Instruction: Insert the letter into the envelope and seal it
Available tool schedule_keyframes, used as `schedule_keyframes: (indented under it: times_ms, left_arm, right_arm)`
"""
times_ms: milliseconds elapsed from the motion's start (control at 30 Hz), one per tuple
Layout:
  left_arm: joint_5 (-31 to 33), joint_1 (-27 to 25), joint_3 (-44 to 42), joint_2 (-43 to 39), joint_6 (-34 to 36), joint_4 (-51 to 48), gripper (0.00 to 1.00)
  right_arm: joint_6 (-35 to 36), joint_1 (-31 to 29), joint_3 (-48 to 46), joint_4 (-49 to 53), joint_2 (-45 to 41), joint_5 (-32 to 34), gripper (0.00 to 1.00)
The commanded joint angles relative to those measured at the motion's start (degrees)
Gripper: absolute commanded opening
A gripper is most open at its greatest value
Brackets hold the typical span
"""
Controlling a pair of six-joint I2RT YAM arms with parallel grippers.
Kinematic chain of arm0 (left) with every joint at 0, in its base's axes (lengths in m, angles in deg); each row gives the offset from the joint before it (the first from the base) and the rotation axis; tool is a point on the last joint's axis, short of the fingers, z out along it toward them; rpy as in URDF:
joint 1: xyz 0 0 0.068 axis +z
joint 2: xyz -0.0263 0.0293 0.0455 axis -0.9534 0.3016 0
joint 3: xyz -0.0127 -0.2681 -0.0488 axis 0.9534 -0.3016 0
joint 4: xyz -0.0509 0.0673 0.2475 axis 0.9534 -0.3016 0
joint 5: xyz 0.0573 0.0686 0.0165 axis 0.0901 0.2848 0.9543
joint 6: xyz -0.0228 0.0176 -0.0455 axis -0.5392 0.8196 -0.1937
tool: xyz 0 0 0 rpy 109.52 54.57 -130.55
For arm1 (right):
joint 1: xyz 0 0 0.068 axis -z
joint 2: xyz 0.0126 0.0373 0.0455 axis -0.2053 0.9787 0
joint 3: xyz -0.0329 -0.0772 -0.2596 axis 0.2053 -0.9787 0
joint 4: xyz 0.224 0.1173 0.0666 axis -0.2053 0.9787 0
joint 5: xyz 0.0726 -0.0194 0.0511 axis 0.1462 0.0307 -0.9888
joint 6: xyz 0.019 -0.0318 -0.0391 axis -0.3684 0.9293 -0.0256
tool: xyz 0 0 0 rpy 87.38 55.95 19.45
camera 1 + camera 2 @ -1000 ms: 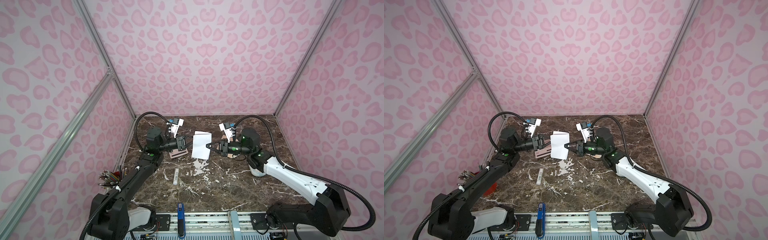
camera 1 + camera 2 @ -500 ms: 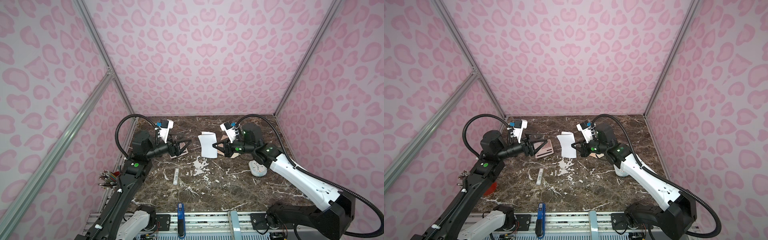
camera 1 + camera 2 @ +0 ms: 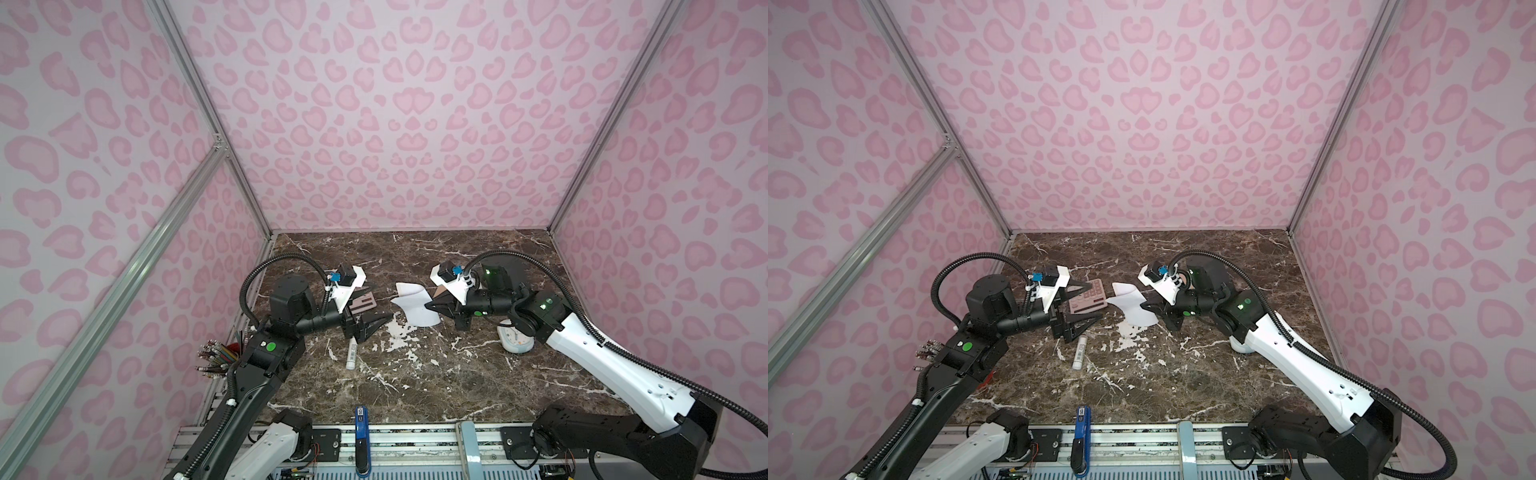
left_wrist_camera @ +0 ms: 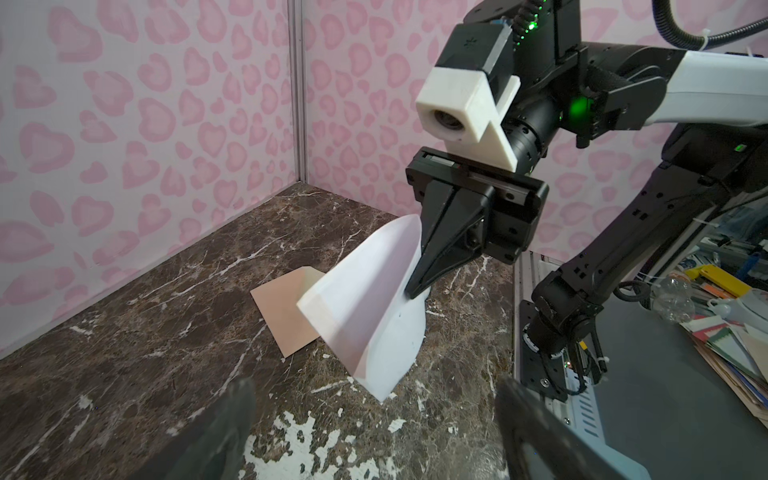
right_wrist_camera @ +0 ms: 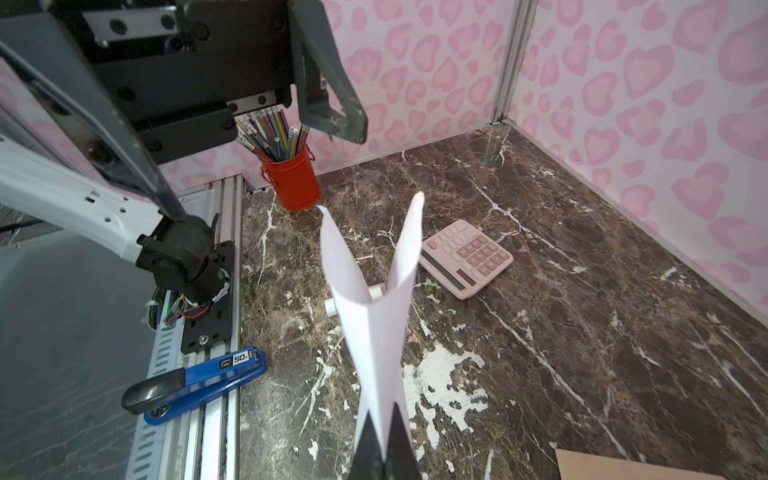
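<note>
Looked like the folding step. Saw the thin white paper letter (image 4: 365, 299), bent into a V, pinched in the clamped right gripper (image 4: 413, 291); left gripper (image 3: 1095, 300) gaping wide, empty. Spotted the peach-tan paper envelope (image 4: 278, 316) lying flat nearby. Probably needed the left gripper on the letter next.

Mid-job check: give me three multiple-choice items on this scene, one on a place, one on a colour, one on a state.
1. Where is the envelope? A. flat on the table B. propped upright C. hanging in the air
2. What colour is the pencil bucket? A. blue B. red C. green
3. How is the letter? A. spread flat B. inside the envelope C. folded, pinched by the right gripper
Answers: 1 A, it lies flat on the marble; 2 B, plainly red in the right wrist view; 3 C, the shut fingers clamp its edge.
</note>
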Motion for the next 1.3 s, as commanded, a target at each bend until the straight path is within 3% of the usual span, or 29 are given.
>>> schedule_keyframes:
  times_ms: [0,767,1067,1267]
  left_arm:
    - [-2.6,-0.4,0.0,1.0,2.0,1.4,0.93]
    - [-4.9,-6.9,0.5,7.9,2.2,6.0,0.93]
    - [-7.4,-9.8,1.6,10.8,2.2,4.4,0.85]
    - [-6.5,-10.8,2.4,11.8,3.9,0.7,0.69]
  right_arm:
    - [6.3,-1.2,0.3,4.0,0.5,1.8,0.00]
    - [8.1,-6.2,3.0,9.6,3.2,2.5,0.00]
    - [7.5,-6.4,2.8,9.5,2.7,2.4,0.00]
    - [7.1,-6.4,2.3,8.7,1.8,2.3,0.00]
